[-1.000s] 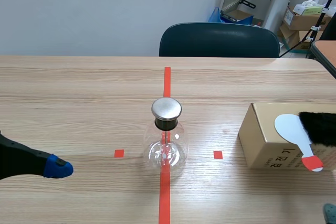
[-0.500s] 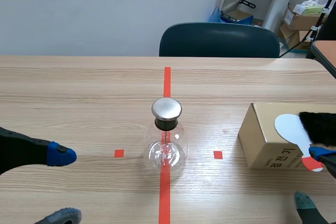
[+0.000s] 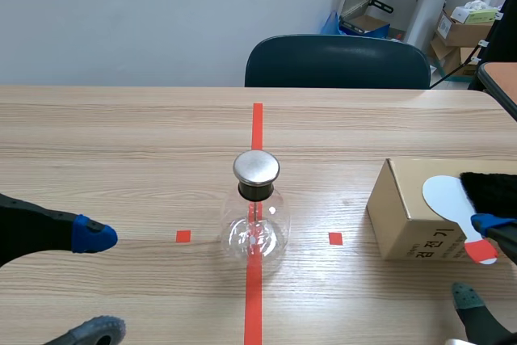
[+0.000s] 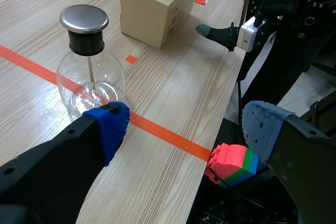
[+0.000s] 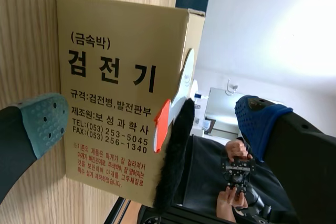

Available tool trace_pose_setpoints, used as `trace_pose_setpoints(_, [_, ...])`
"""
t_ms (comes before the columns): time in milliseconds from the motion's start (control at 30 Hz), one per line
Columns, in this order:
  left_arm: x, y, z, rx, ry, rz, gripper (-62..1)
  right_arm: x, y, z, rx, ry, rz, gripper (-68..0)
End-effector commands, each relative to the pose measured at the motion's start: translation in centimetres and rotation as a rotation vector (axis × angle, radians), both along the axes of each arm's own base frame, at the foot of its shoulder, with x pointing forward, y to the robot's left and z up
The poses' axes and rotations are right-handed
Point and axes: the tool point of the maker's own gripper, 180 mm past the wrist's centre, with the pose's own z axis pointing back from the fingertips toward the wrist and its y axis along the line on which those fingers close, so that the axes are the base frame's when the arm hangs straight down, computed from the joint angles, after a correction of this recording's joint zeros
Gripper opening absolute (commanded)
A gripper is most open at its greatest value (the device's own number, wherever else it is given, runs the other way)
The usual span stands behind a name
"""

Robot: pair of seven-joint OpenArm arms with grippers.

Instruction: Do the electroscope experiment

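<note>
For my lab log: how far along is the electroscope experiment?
Done: nothing yet; the white paddle and black fur lie on the box, and the electroscope stands untouched. In hand: the right end effector is open with the paddle's red handle between its fingers; the left end effector hangs open beside the electroscope. Left: grip the paddle, rub it, bring it to the metal cap.

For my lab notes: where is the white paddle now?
In the scene view, the white paddle lies on top of the cardboard box at the right side, next to the black fur.
</note>
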Motion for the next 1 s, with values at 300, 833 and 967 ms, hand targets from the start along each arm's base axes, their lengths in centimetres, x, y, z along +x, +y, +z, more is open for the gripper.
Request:
trace_pose_setpoints(300, [0.2,-0.4,0.9,-0.036,-0.016,0.008,-14.0,1.1,-0.9,1.4,-0.033,-0.048,0.025,-8.3])
trace_pose_setpoints(833, [0.2,-0.4,0.9,-0.033,-0.015,0.008,-14.0,2.0,-1.4,2.0,-0.026,-0.073,-0.001,-55.1])
trace_pose_setpoints(967, [0.2,-0.4,0.9,-0.033,-0.015,0.008,-14.0,2.0,-1.4,2.0,-0.023,-0.074,-0.004,-67.1])
